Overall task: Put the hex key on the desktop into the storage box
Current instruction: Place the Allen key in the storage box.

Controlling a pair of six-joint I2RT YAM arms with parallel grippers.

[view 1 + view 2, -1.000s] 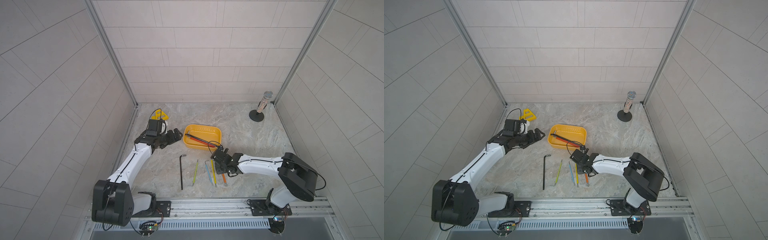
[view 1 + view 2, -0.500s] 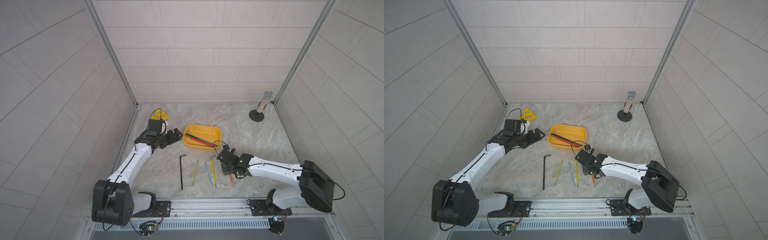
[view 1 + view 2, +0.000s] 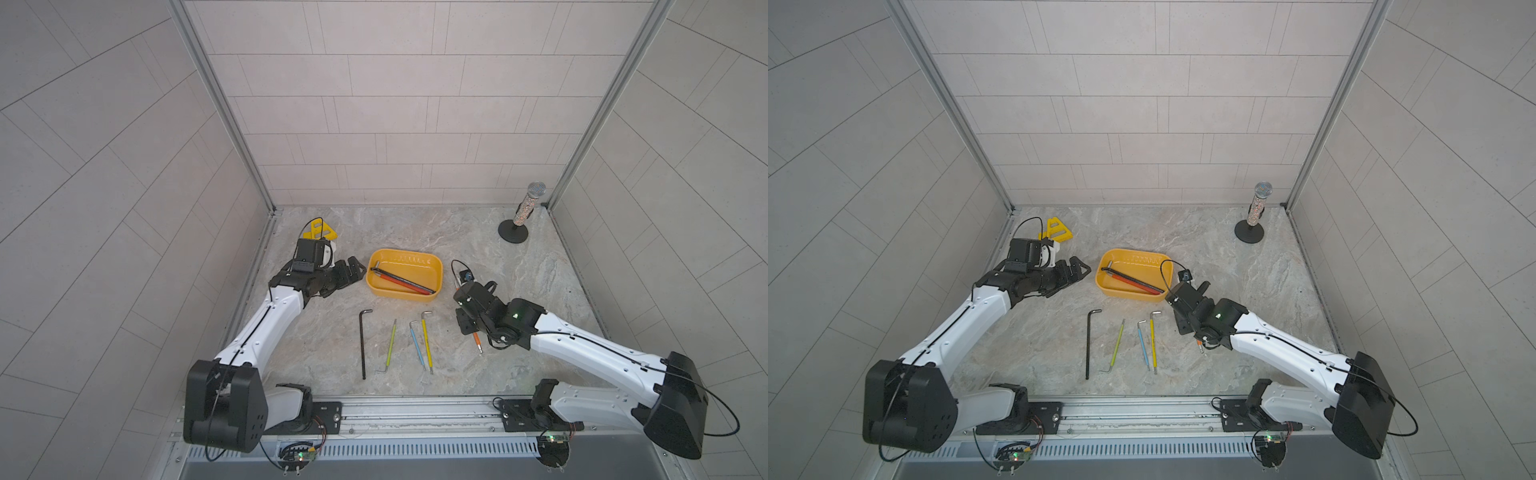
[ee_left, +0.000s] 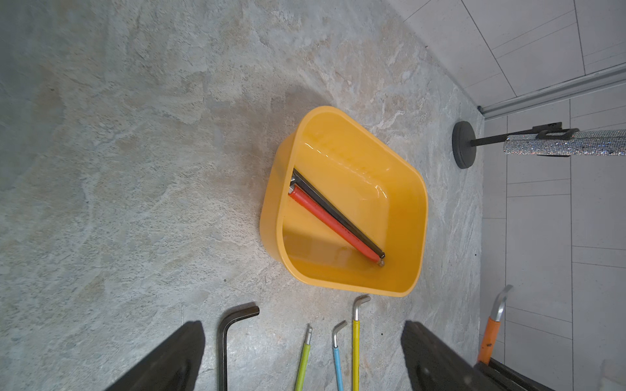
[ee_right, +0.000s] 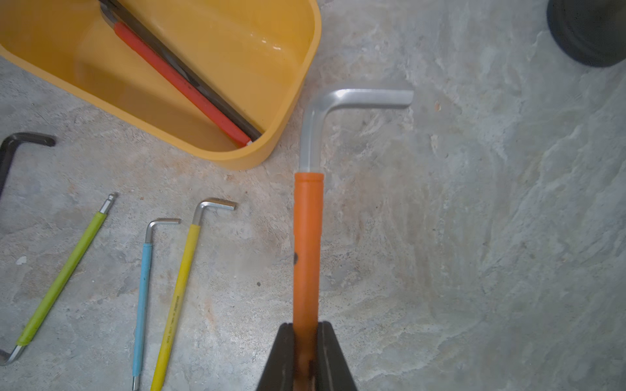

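The orange-sleeved hex key point(image 5: 306, 237) sticks out of my right gripper point(image 5: 306, 326), which is shut on its sleeve. It hangs above the desktop point(image 3: 519, 282), just right of the storage box point(image 3: 395, 293), bent steel end near the box's corner. In both top views the right gripper point(image 3: 467, 328) point(image 3: 1183, 324) hovers beside the box point(image 3: 1125, 293). A red key and a black key point(image 3: 401, 280) lie inside. A black key point(image 3: 363, 345), green key point(image 3: 390, 345), blue key point(image 3: 415, 343) and yellow key point(image 3: 427, 340) lie in a row in front. My left gripper point(image 3: 353, 270) point(image 4: 303, 325) is open, left of the box.
A glittery microphone on a round black base point(image 3: 523, 212) stands at the back right corner. A small yellow triangular bracket point(image 3: 322, 230) sits at the back left behind the left wrist. Tiled walls close in three sides; a metal rail runs along the front.
My right arm has swung to the right with the orange hex key, away from the row of keys and up beside the box. The left arm has not moved.
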